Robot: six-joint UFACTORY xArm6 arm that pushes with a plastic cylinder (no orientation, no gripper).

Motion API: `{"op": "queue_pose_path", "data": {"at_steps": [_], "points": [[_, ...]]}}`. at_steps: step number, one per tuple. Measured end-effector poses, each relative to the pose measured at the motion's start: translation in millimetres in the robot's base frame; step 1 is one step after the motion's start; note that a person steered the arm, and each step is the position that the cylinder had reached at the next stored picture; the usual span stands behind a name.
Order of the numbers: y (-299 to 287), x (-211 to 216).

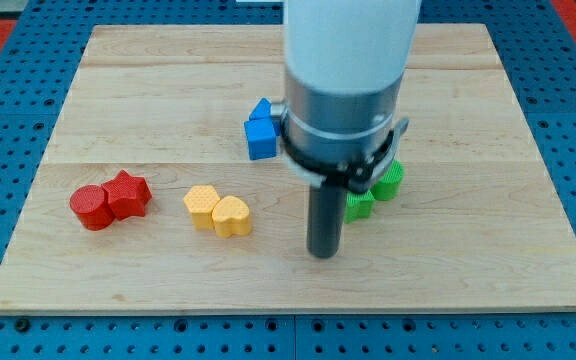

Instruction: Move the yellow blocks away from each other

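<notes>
Yellow blocks sit touching, a yellow hexagon (201, 205) toward the view's left and a yellow heart (232, 216) pressed against its right side, a little lower. Our tip (323, 252) rests on the board (148, 100) to the view's right of the heart, near it but clear, and slightly lower. We carry no jaws, only the rod, so nothing opens or closes. The pair's seam runs roughly top to bottom, so we judge the coming move needs the tip brought to that seam, or against one block's outer face, not straight in from the right, which would shove both together. Counted: two yellow, two red (110, 199), two blue (261, 130), two green (373, 193) partly hidden behind the arm.
</notes>
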State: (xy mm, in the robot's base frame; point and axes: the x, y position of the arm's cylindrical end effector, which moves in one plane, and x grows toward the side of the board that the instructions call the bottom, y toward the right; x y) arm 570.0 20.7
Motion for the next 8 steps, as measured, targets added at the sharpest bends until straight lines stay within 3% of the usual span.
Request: {"op": "queue_pose_path", "data": {"at_steps": [1, 2, 3, 5, 8], "points": [[-45, 24], [-126, 25], [-168, 24], [-175, -6], [-161, -15]]}}
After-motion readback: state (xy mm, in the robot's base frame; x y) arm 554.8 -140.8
